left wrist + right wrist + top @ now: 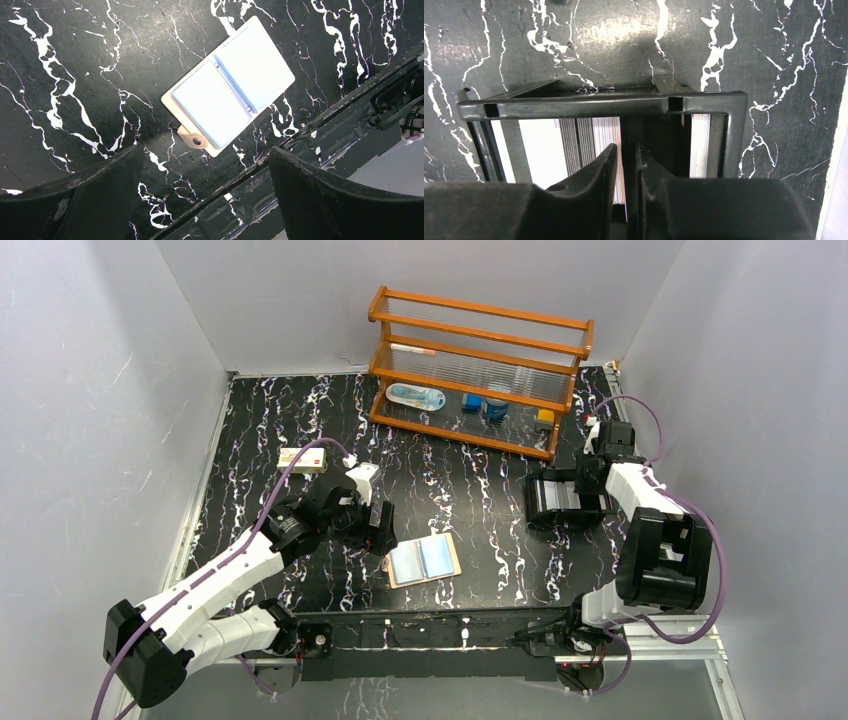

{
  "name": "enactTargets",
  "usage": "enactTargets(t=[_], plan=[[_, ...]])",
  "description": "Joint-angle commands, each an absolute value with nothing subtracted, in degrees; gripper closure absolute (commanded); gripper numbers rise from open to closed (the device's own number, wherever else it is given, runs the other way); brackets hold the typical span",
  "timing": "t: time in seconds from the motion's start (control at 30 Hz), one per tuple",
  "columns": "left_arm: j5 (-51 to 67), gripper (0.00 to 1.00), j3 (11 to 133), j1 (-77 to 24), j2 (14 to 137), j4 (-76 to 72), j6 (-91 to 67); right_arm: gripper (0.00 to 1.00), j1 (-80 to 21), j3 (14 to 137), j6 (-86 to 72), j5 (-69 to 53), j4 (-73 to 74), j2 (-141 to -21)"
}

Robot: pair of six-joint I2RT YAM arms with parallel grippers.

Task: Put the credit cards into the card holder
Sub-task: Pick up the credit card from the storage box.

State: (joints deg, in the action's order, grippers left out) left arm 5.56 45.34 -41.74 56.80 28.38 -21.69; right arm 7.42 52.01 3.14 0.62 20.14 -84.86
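An open tan card holder lies near the table's front edge. Clear, bluish card sleeves (210, 105) fill its two halves. My left gripper (378, 530) (205, 150) hovers wide open just left of the card holder, nothing between its fingers. A black basket of cards stands at the right. My right gripper (585, 490) (626, 147) reaches down into it. Its fingers stand slightly apart around a thin card edge (626, 212) upright in a slot. A sliver of gap shows beside the left finger (599, 170). That card's colour is hidden.
A wooden rack (480, 370) with a toothbrush pack and small blue items stands at the back. A small white box (303, 458) lies behind the left arm. The table's front rail (320, 120) runs close under the left gripper.
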Motion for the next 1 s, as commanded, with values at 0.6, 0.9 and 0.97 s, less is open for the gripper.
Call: enactTargets(t=[0.6, 0.9, 0.97], plan=[[6.5, 0.06, 44.9, -41.8, 56.4, 28.7, -21.1, 0.95, 7.3, 53.3, 2.2, -3.1, 19.3, -81.1], [6.6, 0.06, 45.0, -41.8, 56.5, 28.6, -21.1, 0.63, 7.2, 54.7, 3.5, 2.7, 20.8, -79.6], [6.8, 0.06, 44.9, -41.8, 56.7, 28.6, -21.0, 0.55, 7.0, 54.4, 3.6, 3.6, 19.7, -78.1]])
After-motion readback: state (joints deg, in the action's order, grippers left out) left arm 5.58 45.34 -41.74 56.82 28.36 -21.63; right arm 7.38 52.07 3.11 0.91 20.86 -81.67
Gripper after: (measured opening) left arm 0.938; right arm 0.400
